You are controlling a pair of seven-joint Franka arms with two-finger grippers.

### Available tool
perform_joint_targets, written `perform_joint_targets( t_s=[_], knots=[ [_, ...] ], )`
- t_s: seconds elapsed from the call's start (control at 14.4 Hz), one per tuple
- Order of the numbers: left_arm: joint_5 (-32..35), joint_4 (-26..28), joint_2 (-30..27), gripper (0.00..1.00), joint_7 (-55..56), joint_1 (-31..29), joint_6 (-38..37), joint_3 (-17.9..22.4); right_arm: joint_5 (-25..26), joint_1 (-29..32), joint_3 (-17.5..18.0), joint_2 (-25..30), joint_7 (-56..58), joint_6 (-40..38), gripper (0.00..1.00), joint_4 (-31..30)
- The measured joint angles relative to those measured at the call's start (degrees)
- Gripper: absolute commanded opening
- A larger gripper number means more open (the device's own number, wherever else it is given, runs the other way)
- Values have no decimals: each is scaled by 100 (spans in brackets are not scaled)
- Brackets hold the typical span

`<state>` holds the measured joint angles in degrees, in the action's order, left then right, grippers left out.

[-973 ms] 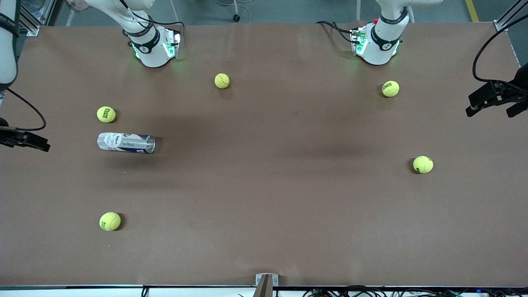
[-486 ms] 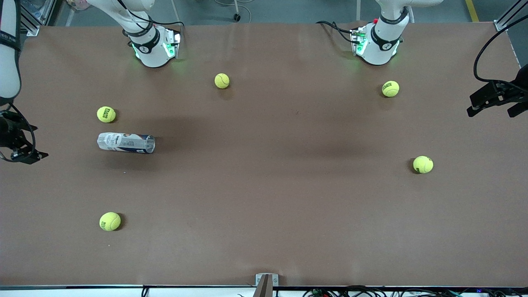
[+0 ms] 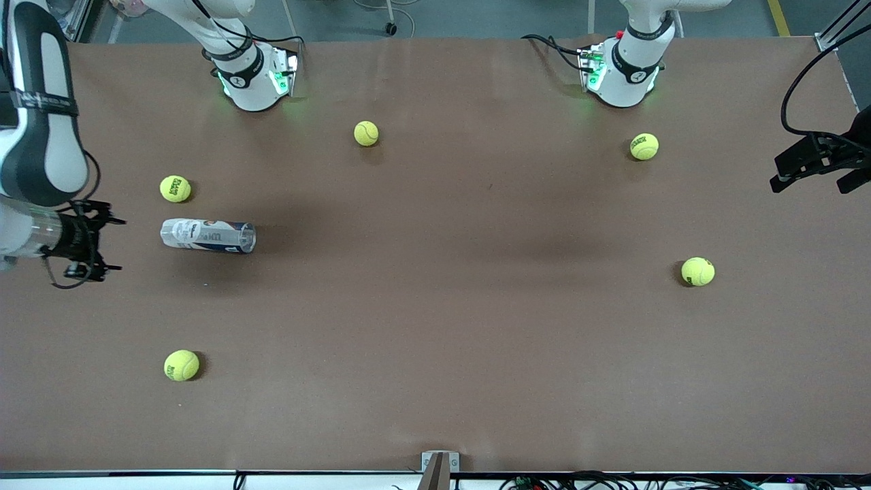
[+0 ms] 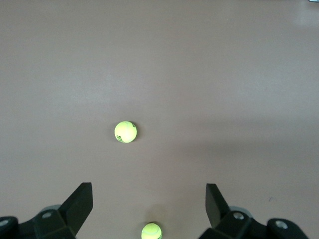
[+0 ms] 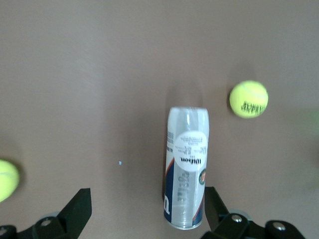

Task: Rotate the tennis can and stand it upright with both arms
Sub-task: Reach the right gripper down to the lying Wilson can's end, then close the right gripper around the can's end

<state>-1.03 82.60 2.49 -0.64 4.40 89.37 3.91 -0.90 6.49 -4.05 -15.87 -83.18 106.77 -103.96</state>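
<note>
The tennis can [image 3: 207, 235] lies on its side on the brown table near the right arm's end, its clear open end toward the table's middle. My right gripper [image 3: 117, 245] is open and empty, up in the air over the table by the can. In the right wrist view the can [image 5: 187, 179] lies lengthwise below the right gripper [image 5: 147, 199], its clear end close to one finger [image 5: 213, 201]. My left gripper [image 3: 776, 175] waits open and empty at the left arm's end of the table, and it also shows open in the left wrist view [image 4: 149, 194].
Several yellow-green tennis balls lie scattered on the table. One [image 3: 175, 188] is just farther from the front camera than the can's white end, one [image 3: 181, 365] is nearer. Others [image 3: 366, 133] [image 3: 644, 146] [image 3: 697, 271] lie toward the bases and the left arm's end.
My right arm has swung in from the table's edge toward the can, and its gripper has turned. The left arm and the can have not moved.
</note>
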Motion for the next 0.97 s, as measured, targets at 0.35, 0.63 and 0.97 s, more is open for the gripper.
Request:
perform_joint_targets(
  t_s=[0.35,0.63,0.97],
  knots=[
    [0,-1,-11,100,0,-12,0,15,-29,-194,6,-174,-566,928,100,-951],
    [0,-1,-23,100,0,-17,0,21,-29,-189,-18,-178,-579,1029,100,-1276],
    [0,-1,-23,100,-1,-17,0,18,-29,-195,-10,-183,-581,1909,100,-1956]
  ],
)
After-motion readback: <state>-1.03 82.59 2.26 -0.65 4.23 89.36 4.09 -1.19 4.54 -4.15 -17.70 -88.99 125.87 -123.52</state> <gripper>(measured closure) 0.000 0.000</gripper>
